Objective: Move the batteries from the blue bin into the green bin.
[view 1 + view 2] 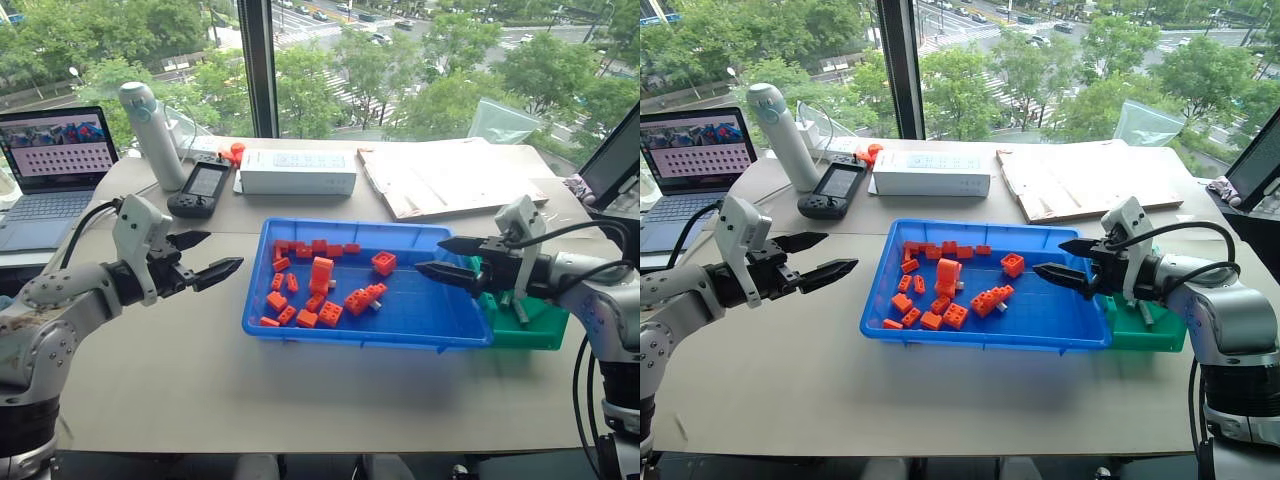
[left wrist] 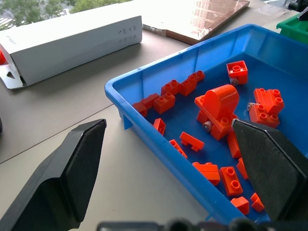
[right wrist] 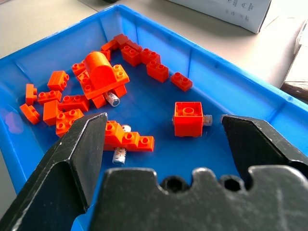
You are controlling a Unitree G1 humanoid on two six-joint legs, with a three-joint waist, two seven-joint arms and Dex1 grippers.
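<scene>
- Right claw (image 1: 1058,258) hovers over the right end of the blue bin (image 1: 940,338), fingers spread wide, nothing between them
- Left claw (image 1: 826,256) hangs outside the bin's left wall, over bare table (image 1: 790,380), also wide open and empty
- Batteries (image 3: 119,155) lie in the bin among the orange bricks (image 1: 940,320); from the right wrist I count three: one peeking out beside the square brick (image 3: 187,119), one under the round-topped brick (image 3: 102,73), one under the long flat brick near the middle
- Nearest target looks like the one by the square brick, lying just ahead of the right claw and a bit below it; its length seems to run crosswise to the fingers, though the brick hides most of it
- Right arm is clearly the closer one, and the green bin (image 1: 1145,335) sits right under its wrist, touching the blue bin's right wall
- Inside the green bin, one slim grey stick (image 1: 519,310) leans on the wall, probably a battery already delivered
- Bricks crowding each battery could get nudged or pinched along
</scene>
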